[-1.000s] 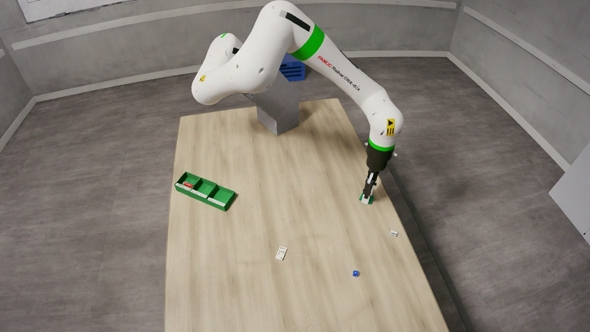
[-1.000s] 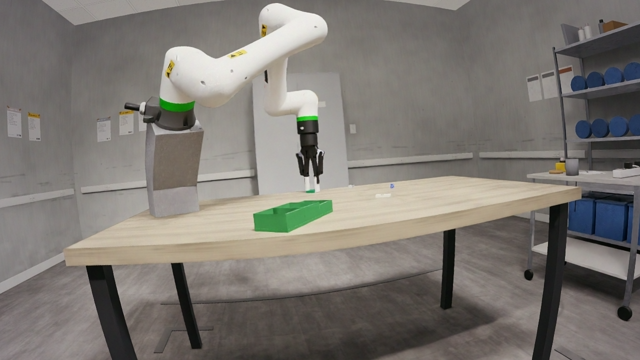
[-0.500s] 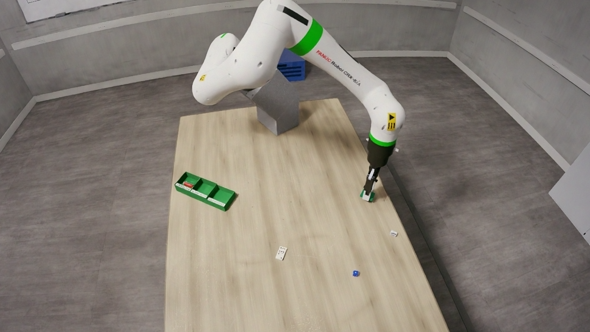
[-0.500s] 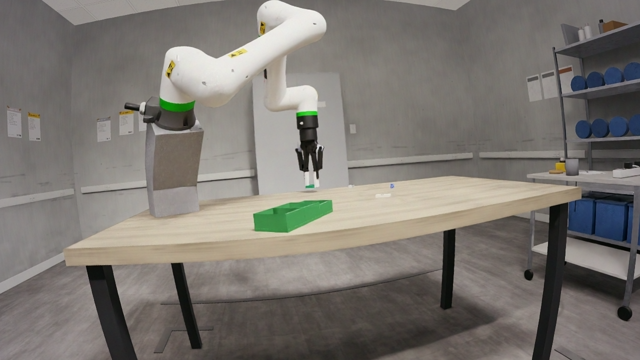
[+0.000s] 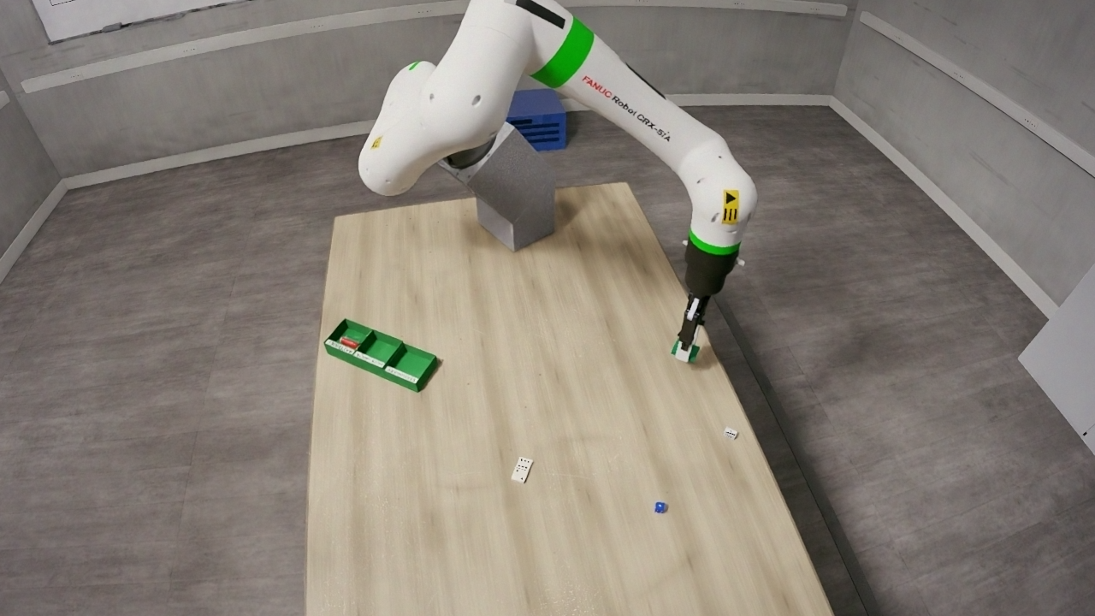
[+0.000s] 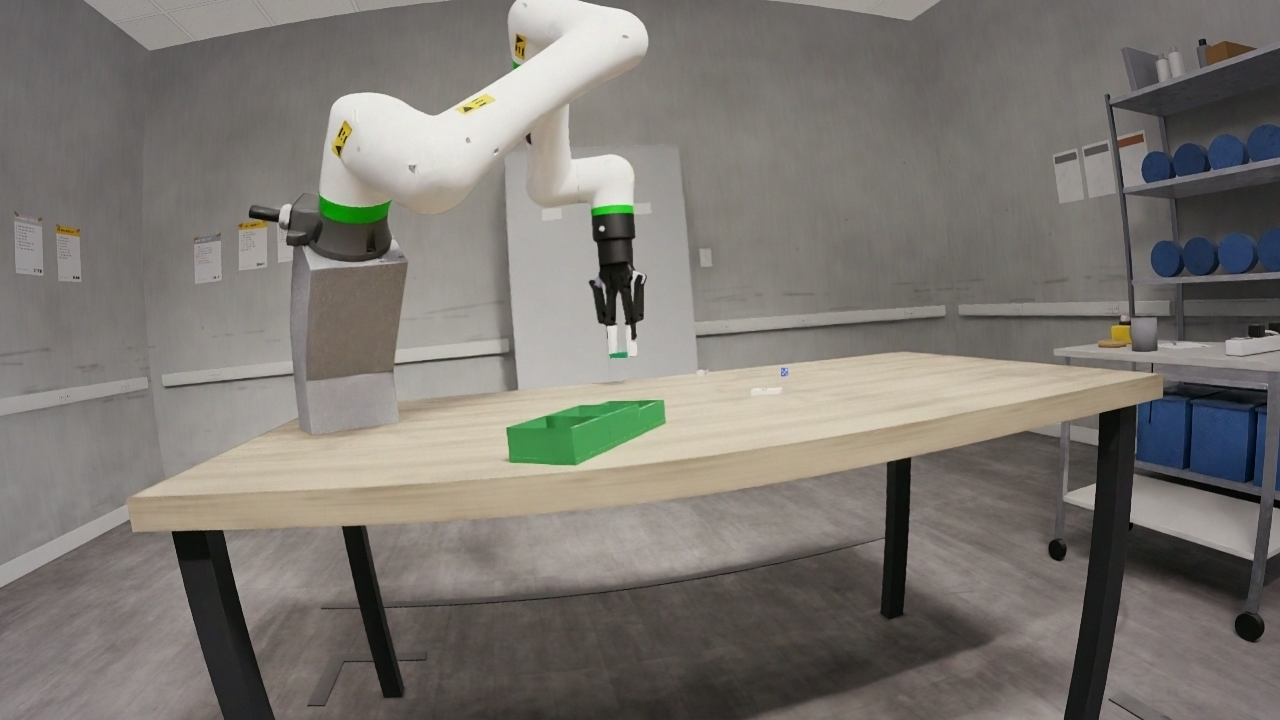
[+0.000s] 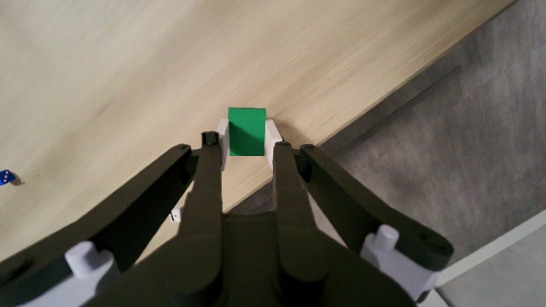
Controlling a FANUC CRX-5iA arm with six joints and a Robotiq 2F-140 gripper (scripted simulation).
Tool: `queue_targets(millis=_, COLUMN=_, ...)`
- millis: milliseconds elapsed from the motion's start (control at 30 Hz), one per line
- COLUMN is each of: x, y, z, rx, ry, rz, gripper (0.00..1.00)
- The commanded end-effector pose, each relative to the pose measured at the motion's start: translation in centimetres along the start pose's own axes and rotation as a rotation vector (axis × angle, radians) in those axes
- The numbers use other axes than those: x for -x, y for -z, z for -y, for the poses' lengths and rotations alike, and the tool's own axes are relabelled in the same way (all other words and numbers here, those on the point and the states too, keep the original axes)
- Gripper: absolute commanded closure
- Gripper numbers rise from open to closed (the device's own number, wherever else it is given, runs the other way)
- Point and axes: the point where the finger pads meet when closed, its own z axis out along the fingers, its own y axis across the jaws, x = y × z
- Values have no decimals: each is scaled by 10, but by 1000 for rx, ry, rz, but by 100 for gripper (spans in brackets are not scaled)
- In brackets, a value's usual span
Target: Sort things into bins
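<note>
Gripper [image 5: 686, 351] [image 6: 622, 340] [image 7: 246, 131] clenched: I grasp green block [image 5: 694, 354] [image 6: 618, 355] [image 7: 247, 132] by opposite sides, lifted, likely for carrying. White piece [image 5: 730, 433] [image 7: 176, 214] right, blue die [image 5: 659, 506] [image 6: 784, 371] [image 7: 6, 176] near right, domino [image 5: 522, 469] [image 6: 766, 390] near middle: probably awaiting sorting. Far left, green bins [image 5: 429, 374] [image 6: 599, 438], labels unreadable; red piece [image 5: 350, 342] inside, presumably sorted.

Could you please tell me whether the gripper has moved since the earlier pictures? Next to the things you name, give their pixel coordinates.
Yes: in the exterior view, the gripper [image 5: 686, 348] [image 6: 622, 344] [image 7: 246, 131] has risen farther above the tabletop [image 5: 582, 398] [image 6: 859, 394] [image 7: 128, 64], still holding the green block [image 5: 695, 354] [image 6: 618, 355] [image 7: 246, 132].
</note>
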Motion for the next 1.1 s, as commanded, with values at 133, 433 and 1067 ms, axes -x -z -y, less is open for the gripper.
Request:
queue_targets(millis=133, x=0, y=1, z=0, rx=0, ry=0, rz=0, gripper=71)
queue_targets(millis=433, x=-15, y=1, z=9, rx=0, ry=0, rz=0, gripper=71)
queue_targets(millis=1067, x=-105, y=1, z=58, rx=0, ry=0, rz=0, gripper=71)
